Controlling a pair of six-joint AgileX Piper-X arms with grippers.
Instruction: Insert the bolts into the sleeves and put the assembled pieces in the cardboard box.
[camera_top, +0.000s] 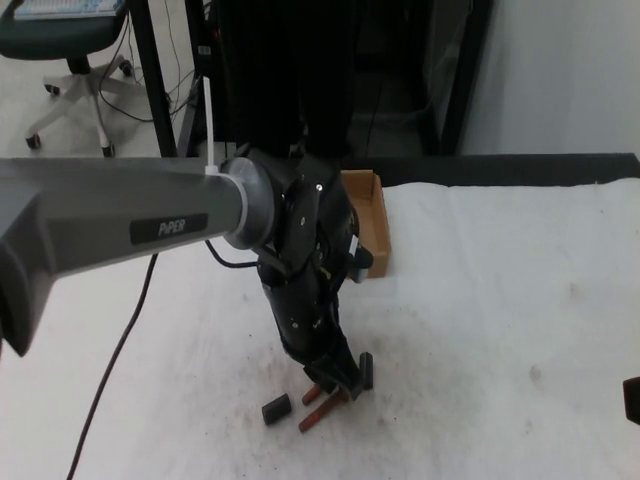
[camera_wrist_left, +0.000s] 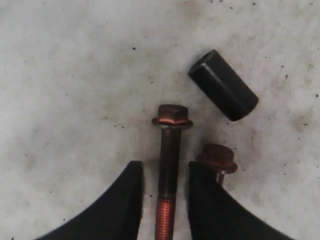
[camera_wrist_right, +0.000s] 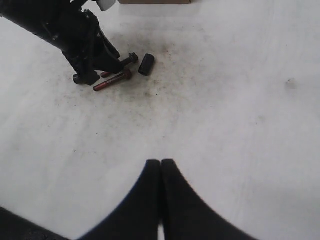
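- Black and short, a second sleeve (camera_top: 275, 408) lies farthest left on the surface, just beside the bolts.
- Copper-brown, the long bolt (camera_wrist_left: 172, 117) lies flat with its shank between the fingers of my left hand (camera_wrist_left: 166, 167); the fingers stand apart, one on each side, not clamped; picking up a bolt is the step in hand, I judge.
- A second bolt (camera_wrist_left: 217, 159) lies close against the outside of one finger; closing could nudge it, so I should squeeze squarely on the shank and lift straight.
- Just past the bolt head lies the sleeve (camera_wrist_left: 223, 91), on its side and askew to the bolt; after a firm hold, shank and bore must be lined up.
- The cardboard box (camera_top: 372, 215) stands beyond, near the surface's far edge; what it holds I cannot tell.
- My right hand (camera_wrist_right: 161, 200) hangs well to the right over bare cloth, fingers pressed together, holding nothing.
- The surface (camera_top: 500, 300) is white cloth, smudged grey around the parts; behind it stand dark frame legs, cables and an office chair (camera_top: 70, 50).
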